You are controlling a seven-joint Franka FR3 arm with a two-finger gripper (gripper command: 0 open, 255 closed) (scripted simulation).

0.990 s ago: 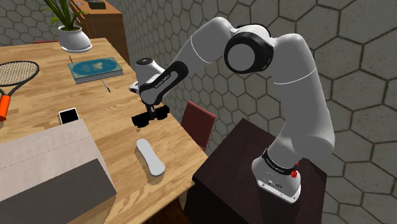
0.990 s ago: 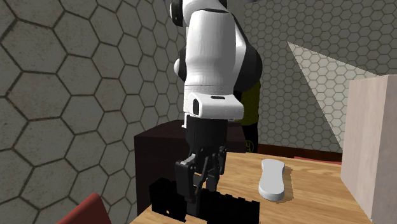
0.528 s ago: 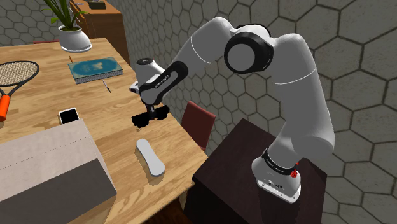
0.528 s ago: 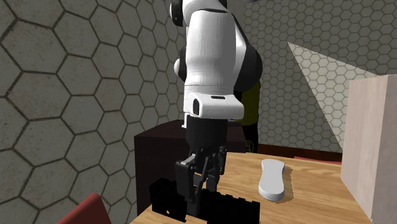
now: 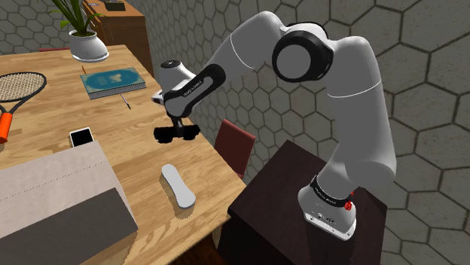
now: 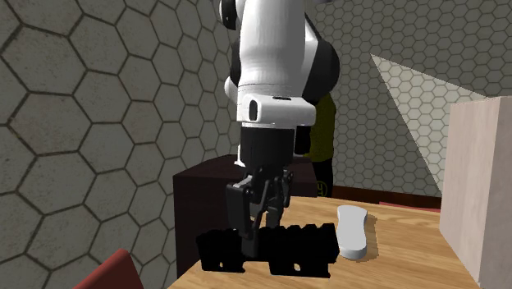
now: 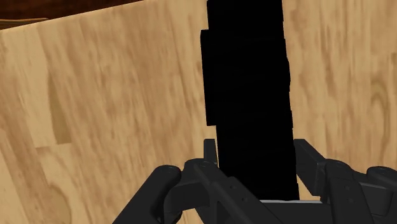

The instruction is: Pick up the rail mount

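Watching the all-black claw (image 5: 178, 130), I see it pinching the long black notched rail mount (image 7: 248, 83) at its middle, held over the light wooden bench (image 5: 132, 147) near its edge; a white oblong piece (image 5: 178, 186) lies apart, nearer the dark box stand (image 5: 275, 199)

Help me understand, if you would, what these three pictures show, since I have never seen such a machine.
It is a white robot arm on a dark box stand beside a wooden table. One picture looks down from beside the stand, one faces the arm from close over the table, and one comes from a camera on the hand. The black hand is shut on a black bar, the rail mount, its fingers clasping it. On the table lie a white oblong piece, a large pale box, a book, a racket and a potted plant.
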